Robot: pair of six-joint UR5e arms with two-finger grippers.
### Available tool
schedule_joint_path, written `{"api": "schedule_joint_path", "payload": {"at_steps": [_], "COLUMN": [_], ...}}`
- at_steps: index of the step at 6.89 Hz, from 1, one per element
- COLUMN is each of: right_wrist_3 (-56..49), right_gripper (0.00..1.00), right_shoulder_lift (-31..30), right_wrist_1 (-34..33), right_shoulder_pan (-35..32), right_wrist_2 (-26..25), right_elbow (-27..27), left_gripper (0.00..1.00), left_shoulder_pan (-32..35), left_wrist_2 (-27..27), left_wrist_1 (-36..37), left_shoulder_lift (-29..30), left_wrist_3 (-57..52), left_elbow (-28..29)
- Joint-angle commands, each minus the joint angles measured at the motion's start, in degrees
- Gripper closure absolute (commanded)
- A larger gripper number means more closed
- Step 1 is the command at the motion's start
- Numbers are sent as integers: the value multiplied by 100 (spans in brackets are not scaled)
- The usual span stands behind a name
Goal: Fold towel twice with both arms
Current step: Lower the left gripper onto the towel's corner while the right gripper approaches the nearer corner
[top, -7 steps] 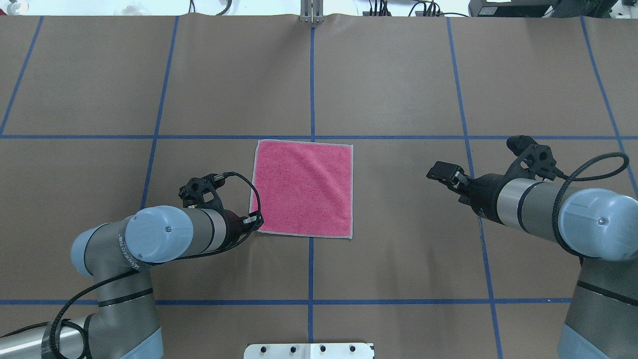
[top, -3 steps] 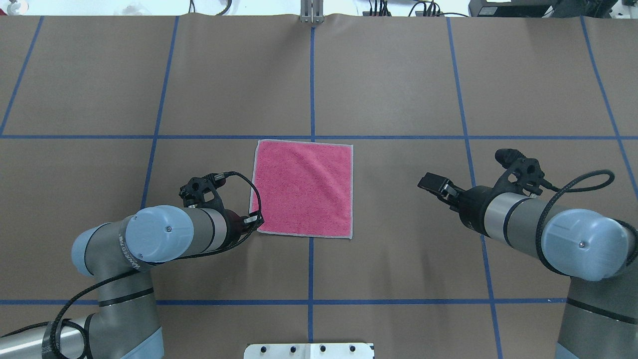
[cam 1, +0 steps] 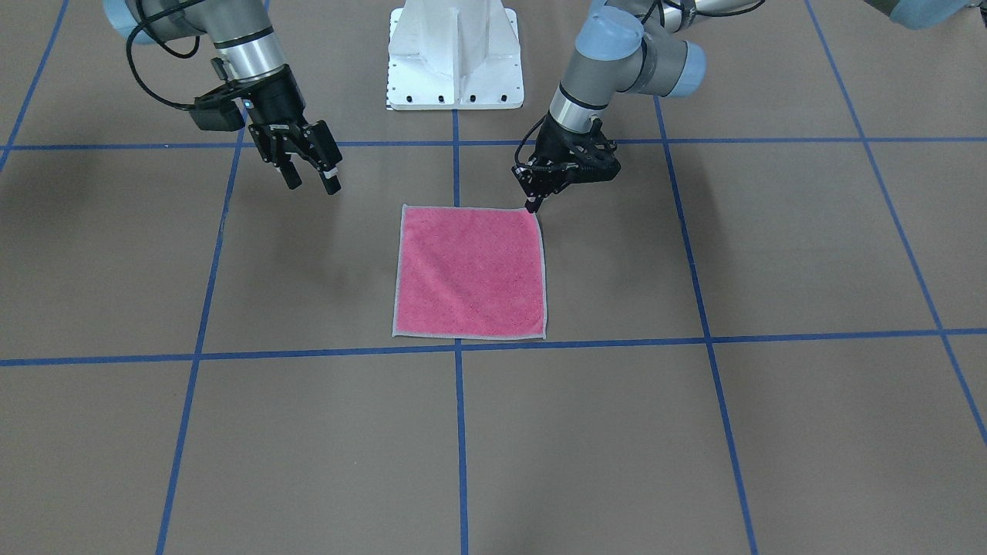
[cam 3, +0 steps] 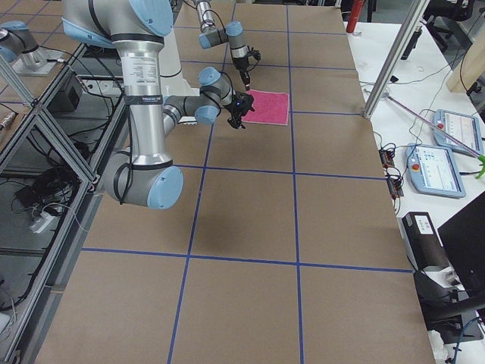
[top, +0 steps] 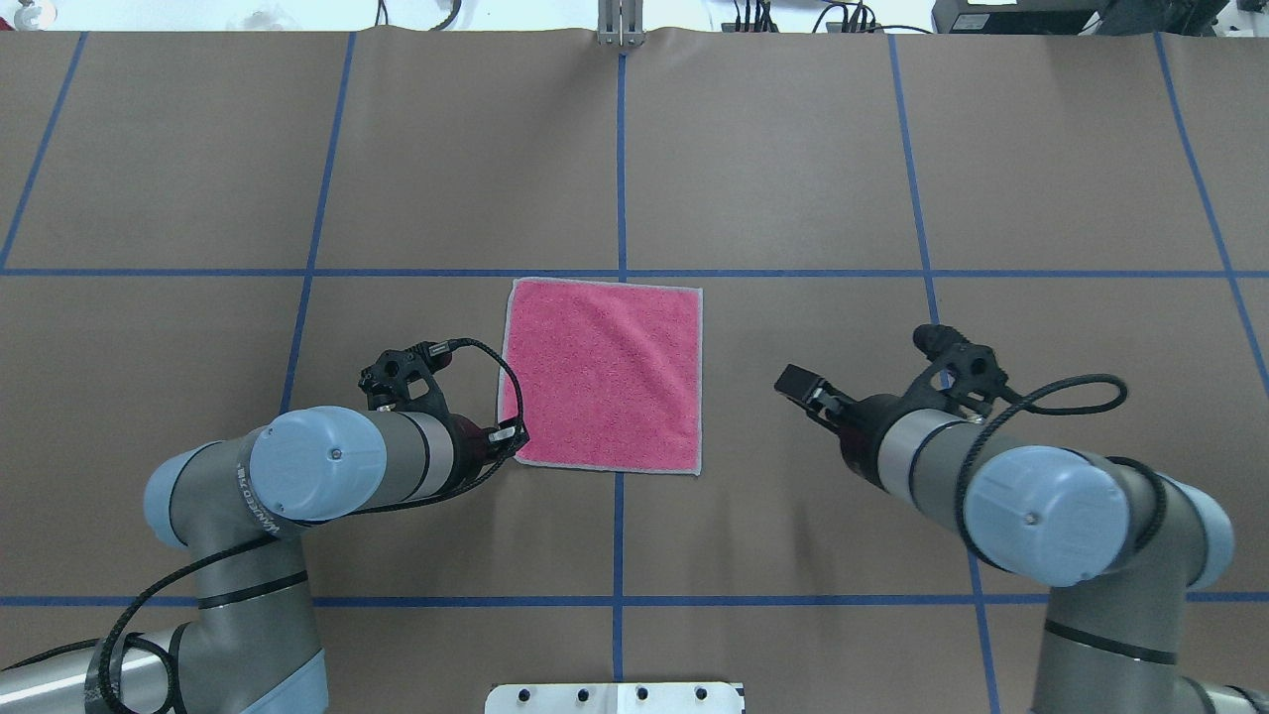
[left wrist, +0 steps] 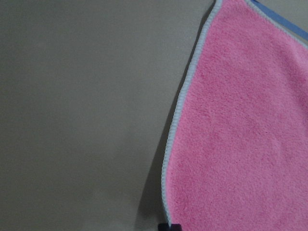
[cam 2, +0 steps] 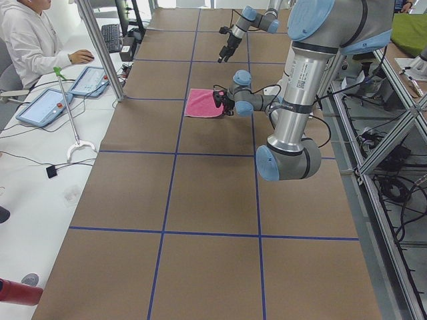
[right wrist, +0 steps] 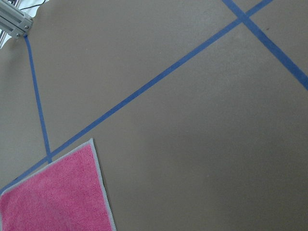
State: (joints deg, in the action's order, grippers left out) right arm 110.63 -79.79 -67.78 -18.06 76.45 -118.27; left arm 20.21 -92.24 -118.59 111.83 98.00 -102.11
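The towel lies flat on the table, pink face up, with a light grey border; it also shows in the front view. My left gripper is at the towel's near-left corner, its fingers drawn together on that corner. In the left wrist view a black fingertip sits at the towel's edge, which looks slightly raised there. My right gripper is open and empty above the table, a gap to the right of the towel. The right wrist view shows one towel corner.
Brown table cover with a grid of blue tape lines. The white pedestal base is at the robot's edge. A metal bracket stands at the far edge. An operator sits beside the table with tablets.
My right arm has swung left and toward the robot, bringing its open gripper closer to the towel's right side. The left arm and the towel have not moved.
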Motion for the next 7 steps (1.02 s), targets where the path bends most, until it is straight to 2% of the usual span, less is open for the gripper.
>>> {"api": "schedule_joint_path", "payload": {"at_steps": [1,2,3,7], "right_wrist_3": [371,572,861,1110], "right_gripper": [5,6,16,20], "right_shoulder_lift": [815,1059,1297,1439], "right_wrist_1": [-824,-816,-807,-754], "right_shoulder_pan": [381,443,444,461], "right_wrist_2": [-331,-367,-367,-358], "right_elbow": [259,591,847,1235], "left_gripper": [100,100,100,100], "left_shoulder_pan": [9,17,18,53], "left_wrist_2": [21,22,22,22], "left_wrist_1": [2,2,2,2], "left_shoulder_lift": [-3,-3,5,5], "left_wrist_3": [-8,-9,0,-9], "left_elbow": [-19,-28,-37,-37]}}
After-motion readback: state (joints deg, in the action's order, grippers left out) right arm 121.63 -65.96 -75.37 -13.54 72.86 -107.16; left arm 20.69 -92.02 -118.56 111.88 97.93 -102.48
